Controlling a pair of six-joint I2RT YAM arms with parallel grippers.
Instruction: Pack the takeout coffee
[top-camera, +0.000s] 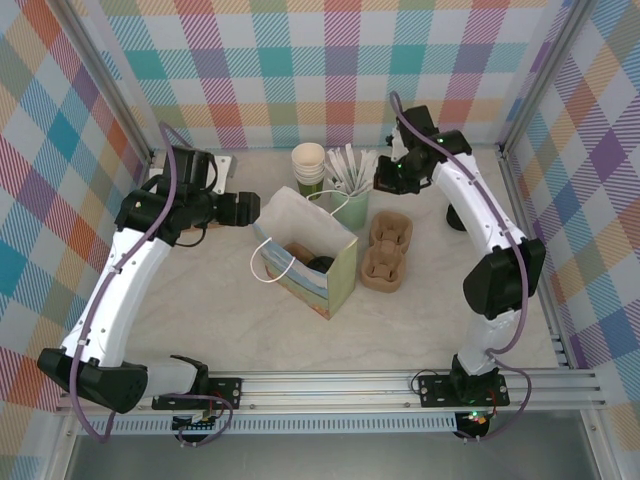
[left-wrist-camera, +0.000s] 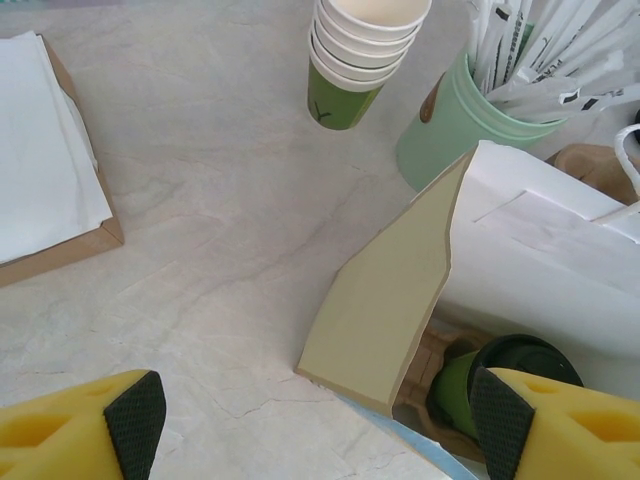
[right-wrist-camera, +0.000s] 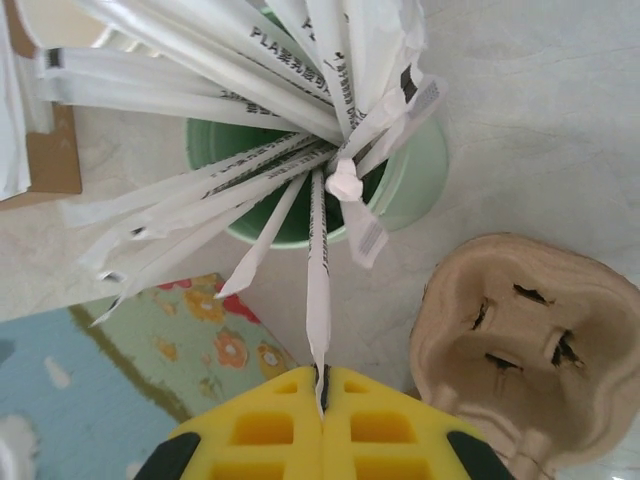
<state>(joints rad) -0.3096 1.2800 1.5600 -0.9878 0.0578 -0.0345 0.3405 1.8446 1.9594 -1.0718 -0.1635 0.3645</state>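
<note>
Down in the bag (left-wrist-camera: 385, 300) the coffee (left-wrist-camera: 520, 355) is half hidden: the bag's wall and a finger (left-wrist-camera: 500, 420) of my left claw (left-wrist-camera: 318, 425) cover part of it. The cup stack (left-wrist-camera: 350, 70) runs off the top edge. One stirrer (right-wrist-camera: 318, 270) ends unseen between the pressed-together fingers of my right claw (right-wrist-camera: 322, 395). The carrier (right-wrist-camera: 530, 340) is cut by the frame.

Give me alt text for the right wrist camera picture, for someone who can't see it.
The right gripper, yellow jaws shut, pinches the tip of one white wrapped stirrer sticking out of a mint-green cup full of them. A brown pulp cup carrier lies at right and a flower-printed bag at lower left.
</note>
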